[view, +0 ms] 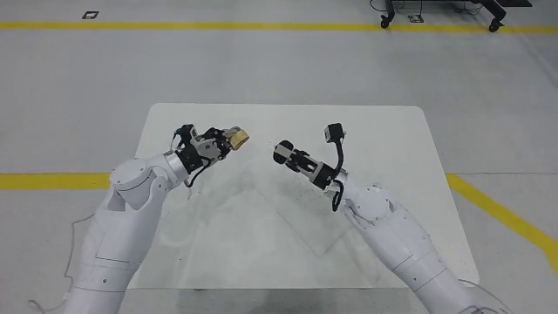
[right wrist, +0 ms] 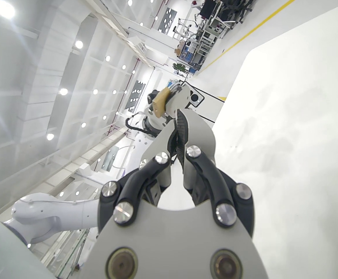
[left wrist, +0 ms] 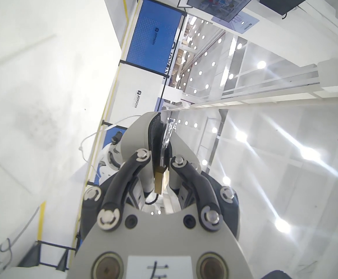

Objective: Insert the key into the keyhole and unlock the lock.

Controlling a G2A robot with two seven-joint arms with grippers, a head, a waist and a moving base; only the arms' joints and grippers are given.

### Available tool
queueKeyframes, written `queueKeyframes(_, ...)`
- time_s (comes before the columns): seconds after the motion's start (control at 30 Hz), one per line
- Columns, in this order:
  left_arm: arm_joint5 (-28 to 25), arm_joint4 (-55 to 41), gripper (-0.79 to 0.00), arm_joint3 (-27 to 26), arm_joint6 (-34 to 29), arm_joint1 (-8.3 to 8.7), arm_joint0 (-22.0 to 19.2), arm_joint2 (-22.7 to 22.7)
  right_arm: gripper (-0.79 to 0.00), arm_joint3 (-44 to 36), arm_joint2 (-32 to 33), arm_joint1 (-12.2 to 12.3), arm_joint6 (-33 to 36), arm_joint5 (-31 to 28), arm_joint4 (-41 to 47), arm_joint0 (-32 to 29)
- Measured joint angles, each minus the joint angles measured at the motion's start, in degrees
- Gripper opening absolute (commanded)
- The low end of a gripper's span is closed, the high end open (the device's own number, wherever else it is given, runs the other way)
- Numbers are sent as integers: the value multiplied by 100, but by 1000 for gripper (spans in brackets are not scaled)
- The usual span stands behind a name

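Left tool [left wrist: 164, 130] clamped on lock [right wrist: 160, 104]; right tool [right wrist: 178, 117] pressed together, key not discernible. Line up with keyhole, advance slow, straight.

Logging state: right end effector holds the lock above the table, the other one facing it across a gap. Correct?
Wrong arm: the left end effector holds the lock, as the left wrist view shows. The rest holds: above the table, the right end effector facing it across a gap.
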Motion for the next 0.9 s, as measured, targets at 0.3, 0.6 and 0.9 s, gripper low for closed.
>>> queueKeyframes(0.3, 29, 87, -785, 35, 17, 3, -59, 17, -785, -39, -8, -8, 10, -6, 131, -13)
queueKeyframes(0.6, -537, 1142, -785, -456, 531, 69, 309, 82, -785, -653, -105, 11, 370, 1669, 92, -95)
queueKeyframes(0.9, -472, 1432, -785, -645, 494, 111, 412, 42, -785, -1754, -153, 5, -836, 2682, -567, -680)
